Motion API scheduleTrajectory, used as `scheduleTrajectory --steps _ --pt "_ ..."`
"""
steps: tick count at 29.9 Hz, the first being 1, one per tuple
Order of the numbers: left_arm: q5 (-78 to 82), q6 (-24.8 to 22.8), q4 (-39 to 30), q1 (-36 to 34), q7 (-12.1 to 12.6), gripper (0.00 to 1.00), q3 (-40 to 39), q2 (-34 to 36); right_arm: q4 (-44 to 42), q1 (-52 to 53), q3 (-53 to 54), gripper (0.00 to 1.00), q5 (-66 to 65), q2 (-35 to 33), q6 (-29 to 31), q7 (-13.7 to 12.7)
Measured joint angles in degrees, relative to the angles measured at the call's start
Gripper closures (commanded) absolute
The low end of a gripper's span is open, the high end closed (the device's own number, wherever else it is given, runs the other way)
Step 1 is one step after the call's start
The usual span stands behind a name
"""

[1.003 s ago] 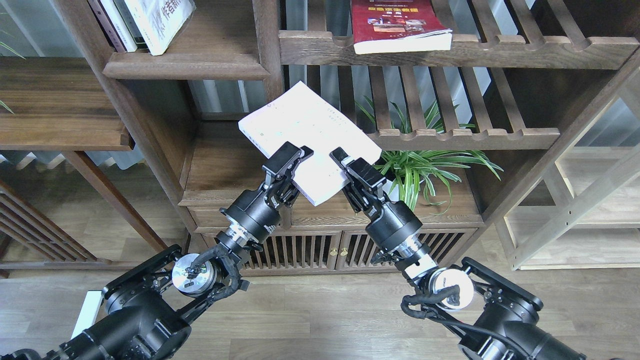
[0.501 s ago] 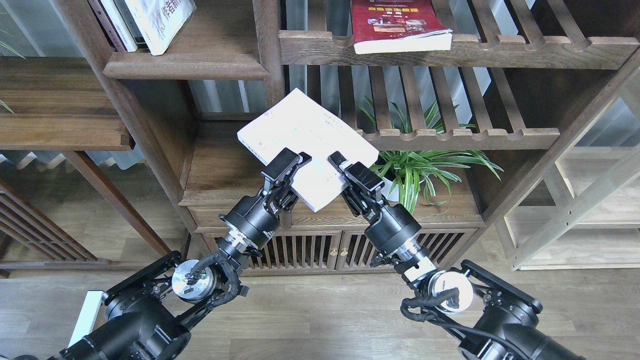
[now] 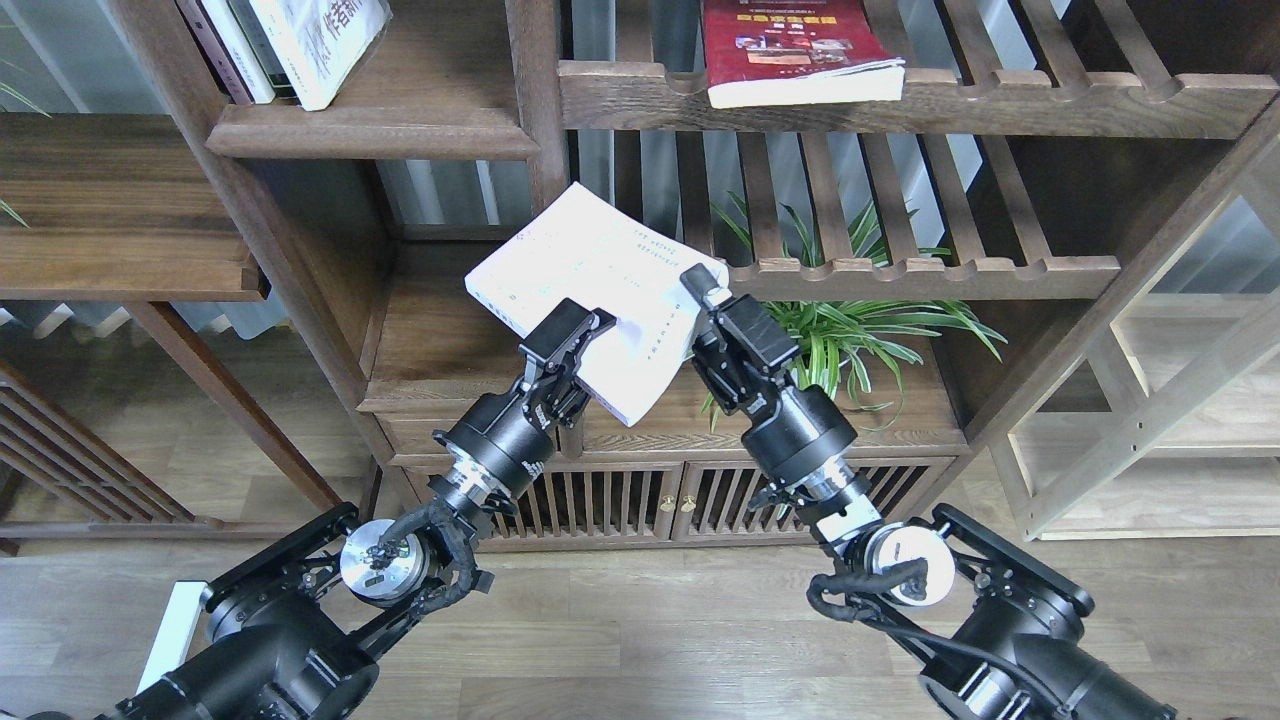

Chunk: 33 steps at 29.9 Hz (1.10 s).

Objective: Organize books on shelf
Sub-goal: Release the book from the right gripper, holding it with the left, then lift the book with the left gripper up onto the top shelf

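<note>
The left claw [image 3: 583, 330] is clamped on the near left edge of the thick pale lavender-white paperback book [image 3: 590, 280], held tilted in the air in front of the dark wooden bookcase, while the right claw [image 3: 712, 300] stands parted beside the book's right edge, gripping nothing.

head view | high, facing forward-down | bookcase [image 3: 540, 130] near

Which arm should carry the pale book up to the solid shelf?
Left. The left gripper clamps the pale book, below and to the right of the solid shelf; the right gripper sits at the book's right edge, grip unclear.
</note>
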Motion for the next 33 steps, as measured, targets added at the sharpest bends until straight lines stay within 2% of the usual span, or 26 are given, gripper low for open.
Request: scheduleTrajectory --steps 11,20,33 --pt "2.3 -0.2 -2.1 0.9 0.4 1.00 1.0 0.1 -0.8 0.0 3.5 0.31 -0.2 -0.5 0.0 0.0" --pt "6.6 -0.2 -5.7 2.1 0.8 1.00 1.0 5.5 -2.6 0.0 7.0 0.30 -0.2 -0.5 -0.1 -0.1" --pt "15.5 -0.2 -18.4 3.2 0.8 1.00 0.8 15.6 -4.3 0.0 10.3 0.30 -0.2 -1.0 -0.1 0.0"
